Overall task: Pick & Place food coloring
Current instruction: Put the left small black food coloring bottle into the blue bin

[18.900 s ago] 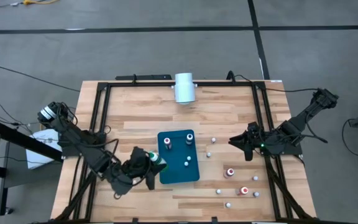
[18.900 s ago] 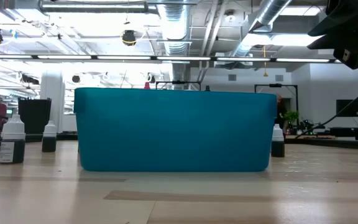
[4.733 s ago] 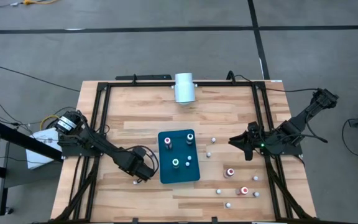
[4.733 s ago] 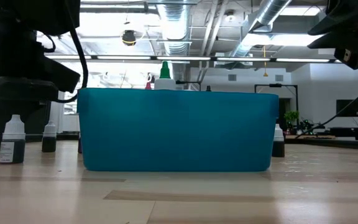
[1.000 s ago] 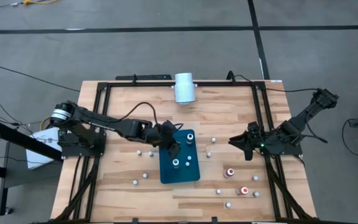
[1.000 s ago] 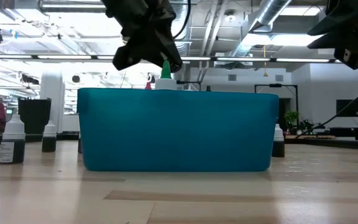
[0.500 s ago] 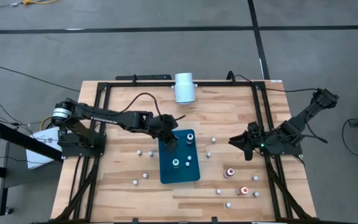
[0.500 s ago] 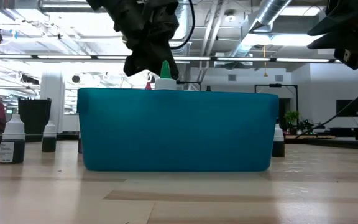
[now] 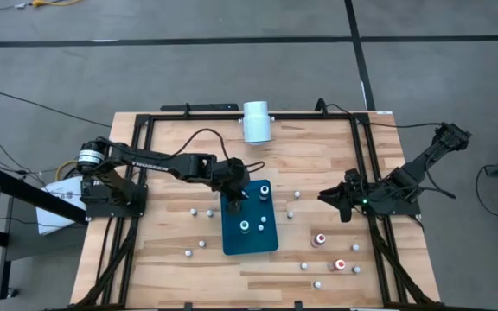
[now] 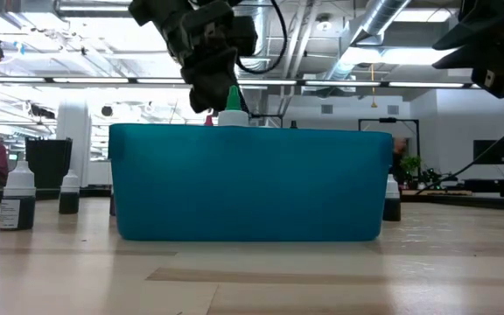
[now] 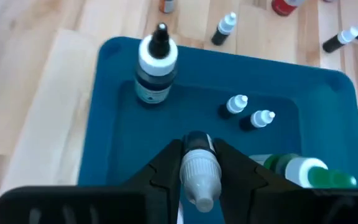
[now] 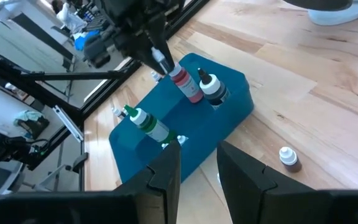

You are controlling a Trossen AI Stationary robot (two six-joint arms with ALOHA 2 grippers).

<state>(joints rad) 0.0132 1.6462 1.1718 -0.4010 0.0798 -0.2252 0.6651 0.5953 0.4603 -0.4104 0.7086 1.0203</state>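
The teal tray (image 9: 232, 238) sits mid-table and holds a black-topped bottle (image 11: 157, 59), a red bottle (image 12: 188, 87), a green-topped bottle (image 11: 303, 171) and two tiny white-capped ones (image 11: 236, 106). My left gripper (image 9: 234, 198) hovers over the tray's far left corner, shut on a small white-capped food coloring bottle (image 11: 197, 169). In the low view, that gripper (image 10: 213, 87) hangs just above the tray's rim (image 10: 252, 131). My right gripper (image 9: 346, 204) waits at the table's right side, its fingers a little apart around nothing. My left gripper pinches the small bottle at its ribbed white cap (image 11: 197, 165) between its two fingers. The fingers slant downward from the table's left. The bottle is lifted clear above the tray's floor, its cap tip pointing back toward the wrist.
Loose food coloring bottles stand on the wood: small ones left of the tray (image 9: 193, 210) and small and red-topped ones (image 9: 320, 239) at the near right. A large white cylinder (image 9: 256, 121) lies at the far edge. Black frame rails run along the table's sides.
My left gripper has rolled about its own axis and sunk a little over the tray's far left corner, shifting toward the table's far edge. It has set the green-topped bottle in the tray and now has the small bottle in its hold. The right arm has kept still.
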